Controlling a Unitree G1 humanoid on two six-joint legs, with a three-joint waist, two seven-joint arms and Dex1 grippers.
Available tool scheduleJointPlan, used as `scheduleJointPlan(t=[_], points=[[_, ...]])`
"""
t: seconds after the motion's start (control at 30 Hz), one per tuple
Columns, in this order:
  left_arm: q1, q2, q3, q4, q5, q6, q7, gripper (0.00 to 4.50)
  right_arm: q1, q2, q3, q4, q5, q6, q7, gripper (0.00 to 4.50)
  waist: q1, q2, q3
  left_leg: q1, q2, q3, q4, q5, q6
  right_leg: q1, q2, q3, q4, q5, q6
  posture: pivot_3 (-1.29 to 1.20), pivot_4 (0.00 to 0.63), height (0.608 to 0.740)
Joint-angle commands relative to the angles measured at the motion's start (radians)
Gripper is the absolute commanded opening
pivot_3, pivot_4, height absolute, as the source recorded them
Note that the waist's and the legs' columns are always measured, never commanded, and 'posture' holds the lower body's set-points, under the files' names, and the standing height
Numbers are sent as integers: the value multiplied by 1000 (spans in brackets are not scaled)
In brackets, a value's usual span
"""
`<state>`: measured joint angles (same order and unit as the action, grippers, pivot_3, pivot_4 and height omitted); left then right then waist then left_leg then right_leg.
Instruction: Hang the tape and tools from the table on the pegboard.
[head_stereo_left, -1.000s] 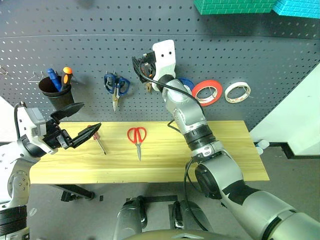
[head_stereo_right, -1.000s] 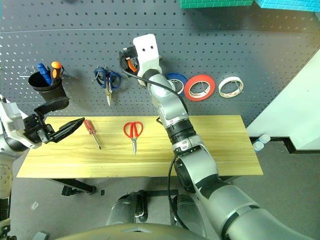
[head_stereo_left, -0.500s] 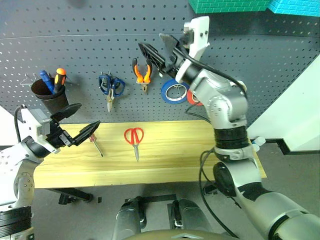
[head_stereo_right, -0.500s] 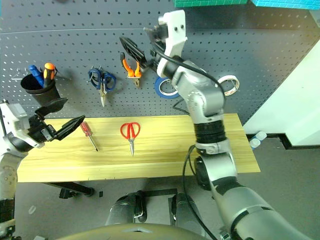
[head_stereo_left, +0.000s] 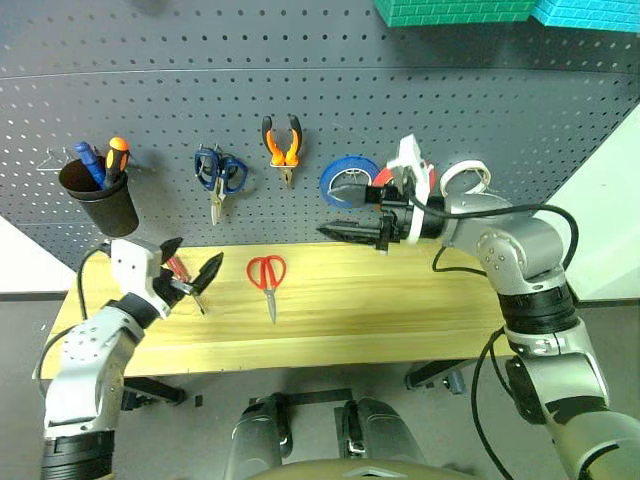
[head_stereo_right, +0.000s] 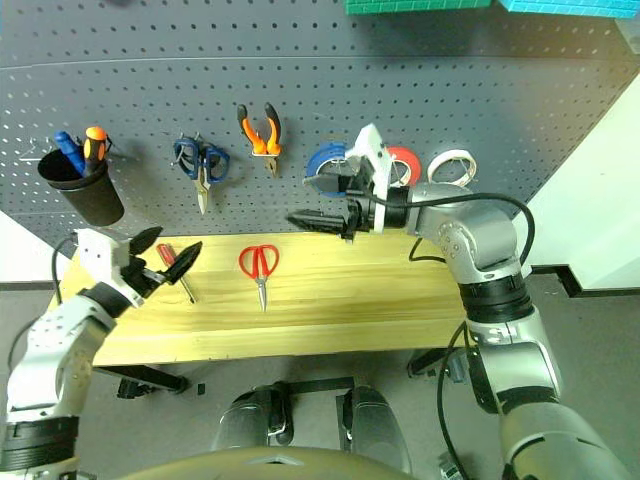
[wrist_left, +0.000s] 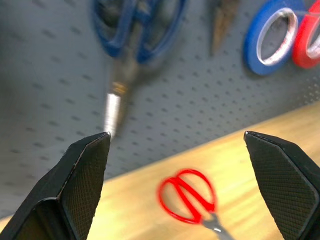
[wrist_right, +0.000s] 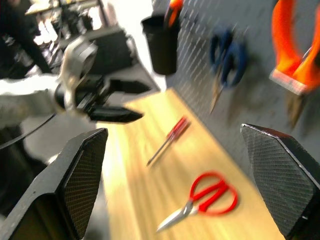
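Bare table (head_stereo_left: 400, 300) right of scissors (head_stereo_left: 268, 275)

L gripper (head_stereo_left: 190, 272) low at robot's left, fingers spread wide, nothing betw. them; R gripper (head_stereo_left: 345, 211) held higher, pointing left, elbow bent, fingers wide apart, empty.

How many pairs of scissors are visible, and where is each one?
2. The red-handled scissors with steel blades lie flat on the light wooden table. The blue-handled scissors hang on the dark grey pegboard, left of the orange-handled pliers.
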<state>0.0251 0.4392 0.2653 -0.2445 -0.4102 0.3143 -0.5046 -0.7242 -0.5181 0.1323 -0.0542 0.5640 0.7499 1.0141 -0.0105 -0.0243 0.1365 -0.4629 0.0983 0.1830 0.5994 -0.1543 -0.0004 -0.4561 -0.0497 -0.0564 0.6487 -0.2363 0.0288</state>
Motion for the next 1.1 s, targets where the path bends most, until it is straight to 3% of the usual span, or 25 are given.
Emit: scheduleJointPlan(t=[0.03,0.1,0.27,0.47,0.8,1.1], points=[[0,-30,-24,-73,24,118,122,4500,5,-39,15,-14,-12,-23,64,4467,1,0,0,0,0,-1,0,0,0,-1,0,0,0,0,0,120,108,740],[4,-50,-59,-113,1,180,137,4500,19,-51,29,1,-35,-42,81,4467,2,0,0,0,0,-3,0,0,0,-1,1,0,0,0,0,120,111,740],[-58,-155,-139,-120,70,406,352,4500,46,-90,64,123,-133,-201,171,4467,6,0,0,-1,0,-10,9,-1,1,1,3,-2,-1,0,0,111,126,740],[-172,-288,-195,36,173,437,510,4500,5,-128,119,366,-275,-456,328,4467,23,1,2,-1,-5,-21,15,-2,3,4,3,-3,-2,0,1,88,153,740],[-342,-451,-200,265,305,444,733,4500,-141,-64,136,688,-421,-697,386,4467,21,1,22,0,-6,-27,15,-2,3,9,5,-3,-1,0,0,50,198,740],[-431,-596,-71,260,281,637,874,4500,-133,-74,128,695,-455,-731,390,4467,23,-1,53,0,-7,-28,16,-2,4,10,4,-3,-2,0,1,36,238,740]])
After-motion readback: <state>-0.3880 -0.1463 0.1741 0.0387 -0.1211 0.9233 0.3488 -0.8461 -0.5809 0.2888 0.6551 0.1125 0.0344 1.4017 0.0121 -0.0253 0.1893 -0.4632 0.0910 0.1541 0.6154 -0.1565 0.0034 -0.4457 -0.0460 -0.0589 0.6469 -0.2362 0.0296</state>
